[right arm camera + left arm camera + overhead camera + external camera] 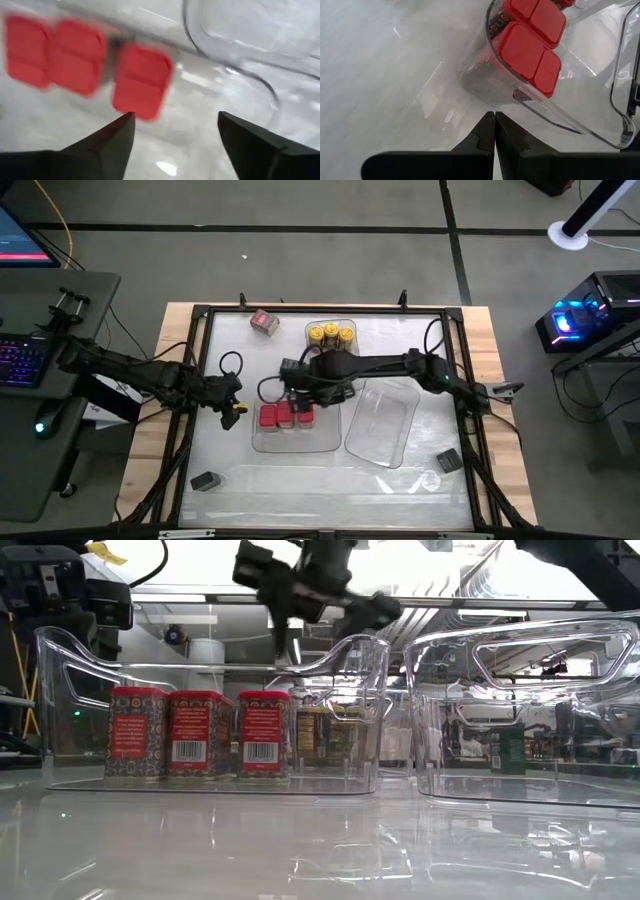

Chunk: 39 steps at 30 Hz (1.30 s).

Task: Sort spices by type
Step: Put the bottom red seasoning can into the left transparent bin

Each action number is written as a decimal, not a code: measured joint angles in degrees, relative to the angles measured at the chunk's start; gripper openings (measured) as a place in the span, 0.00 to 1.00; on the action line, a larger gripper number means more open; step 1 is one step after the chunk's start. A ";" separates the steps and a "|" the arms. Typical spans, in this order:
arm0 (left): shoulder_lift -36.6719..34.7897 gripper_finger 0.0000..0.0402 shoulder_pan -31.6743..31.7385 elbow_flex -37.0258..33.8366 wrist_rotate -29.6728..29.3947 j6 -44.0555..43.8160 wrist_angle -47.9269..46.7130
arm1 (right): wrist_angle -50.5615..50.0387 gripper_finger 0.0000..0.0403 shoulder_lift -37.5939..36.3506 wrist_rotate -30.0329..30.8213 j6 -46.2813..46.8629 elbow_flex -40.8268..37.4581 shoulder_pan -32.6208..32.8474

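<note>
Three red square-topped spices (284,416) stand upright in a short row inside a clear tray (320,442) at the middle of the counter (300,490). The row's long axis runs across the tray, side to side in the overhead view. The right end effector (297,402) hangs directly above the row with its fingers apart and nothing between them; its own camera shows the nearest red lid (142,80) just ahead of the open tips. The left end effector (230,406) waits just beside the tray's outer wall, fingers pressed together and empty.

One more red spice (264,322) lies apart near the far edge of the counter, seemingly tipped on its side. It is beyond the tray, on the left arm's half, though the right arm also reaches near it. Three yellow-lidded jars (331,333) sit in another tray behind. Two dark spices, one (205,480) near the front left and one (449,460) at the front right, lie loose. A second clear tray (385,420) stands empty.
</note>
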 joint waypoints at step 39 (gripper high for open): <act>-0.15 0.00 0.00 0.00 -5.07 2.01 0.12 | 13.67 0.00 -1.10 6.89 2.52 -14.38 3.05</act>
